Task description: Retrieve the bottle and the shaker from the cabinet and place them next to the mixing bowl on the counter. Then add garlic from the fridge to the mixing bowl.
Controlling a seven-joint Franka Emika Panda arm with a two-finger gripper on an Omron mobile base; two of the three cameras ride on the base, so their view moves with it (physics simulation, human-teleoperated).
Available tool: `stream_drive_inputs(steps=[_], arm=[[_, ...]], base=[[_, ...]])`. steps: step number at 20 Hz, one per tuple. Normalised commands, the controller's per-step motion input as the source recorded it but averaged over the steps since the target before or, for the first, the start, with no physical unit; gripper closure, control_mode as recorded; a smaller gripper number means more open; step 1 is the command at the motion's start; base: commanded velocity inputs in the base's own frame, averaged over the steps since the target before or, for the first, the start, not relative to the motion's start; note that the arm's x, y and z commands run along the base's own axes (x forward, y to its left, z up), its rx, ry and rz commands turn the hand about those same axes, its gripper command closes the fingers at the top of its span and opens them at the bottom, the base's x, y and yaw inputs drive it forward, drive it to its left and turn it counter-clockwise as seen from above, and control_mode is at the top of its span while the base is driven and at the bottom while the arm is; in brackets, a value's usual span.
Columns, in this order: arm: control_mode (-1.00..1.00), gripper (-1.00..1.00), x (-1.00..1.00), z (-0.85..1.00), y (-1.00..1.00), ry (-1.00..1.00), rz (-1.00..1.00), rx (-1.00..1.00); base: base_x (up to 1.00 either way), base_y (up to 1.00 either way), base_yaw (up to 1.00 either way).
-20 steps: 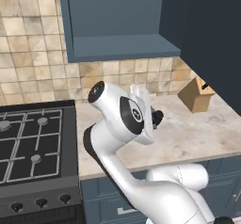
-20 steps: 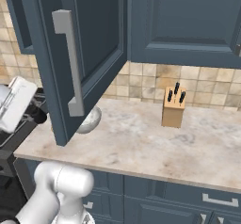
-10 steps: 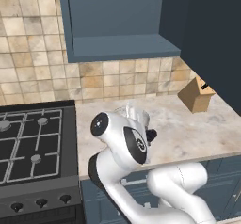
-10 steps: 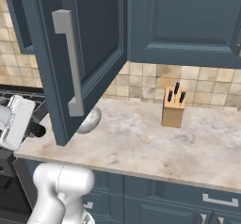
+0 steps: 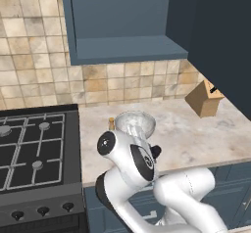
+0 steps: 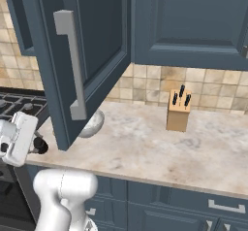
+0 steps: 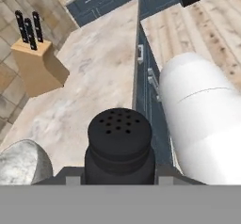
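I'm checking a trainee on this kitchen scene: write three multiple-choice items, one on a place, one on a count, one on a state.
1. Where does the round, translucent grey-white mixing bowl stand?
A. on the black gas hob
B. on the beige marbled counter
C. on the slate-blue wall cabinet shelf

2. How many black knife handles rise from the tan wooden knife block?
A. one
B. three
C. six

3. What is the state of the gripper?
A. wide open, holding nothing
B. shut on the small black shaker with a perforated top
C. shut on the knife block

Key: 1 B, it sits on stone right of the hob; 2 B, three handles show; 3 B, the shaker sits between the fingertips.
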Motion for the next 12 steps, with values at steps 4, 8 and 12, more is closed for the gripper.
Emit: stream_drive_inputs(steps=[4,8,12], arm=[[-1.0,1.0,0.19,-0.02,0.0,0.27,0.08,-0.24],[-1.0,1.0,0.15,-0.33,0.02,0.12,0.09,-0.31],[-1.0,1.0,0.03,-0.56,0.01,0.0,0.09,-0.22]], base=[[0.0,0.0,0.0],[0.0,0.0,0.0],[0.0,0.0,0.0]])
